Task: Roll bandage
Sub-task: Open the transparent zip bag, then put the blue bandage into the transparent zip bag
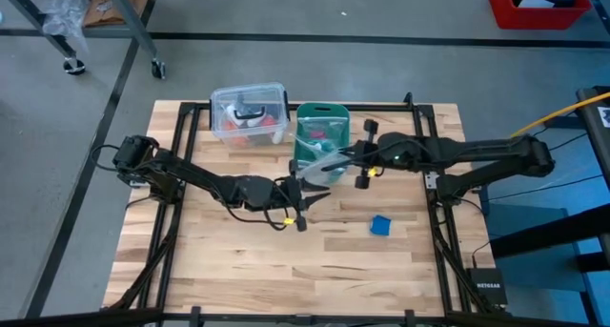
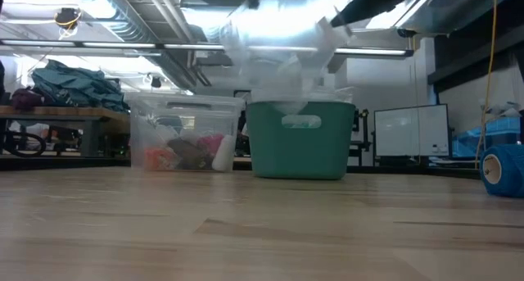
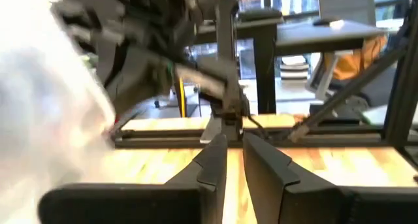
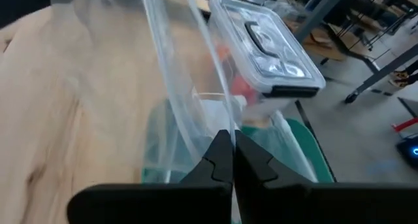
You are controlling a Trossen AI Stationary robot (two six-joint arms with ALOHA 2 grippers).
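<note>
**Over the green basket, a clear bag held up**

Near the middle of the high view, the right gripper (image 1: pixel 335 163) hung over the green basket (image 1: pixel 321 117). Its fingers (image 4: pixel 221 160) were pinched tight on a clear plastic bag (image 4: pixel 176 87), which hung down over the basket's open top. The left gripper (image 1: pixel 303 213) hung high over the table just left of center, near the bag's lower edge. Its fingers (image 3: pixel 212 165) were close together with a thin gap, and I could not tell if they held anything.

The bandage (image 1: pixel 380 225) was a small blue roll. It lay alone on the wood, lower right of center, well apart from both grippers. In the low view it showed at the far right edge (image 2: pixel 503 171).

A clear box with a lid (image 1: pixel 249 112) stood just left of the basket, near the table's top edge. The table (image 1: pixel 229 260) had lots of bare wood along the bottom and at both lower corners.
</note>
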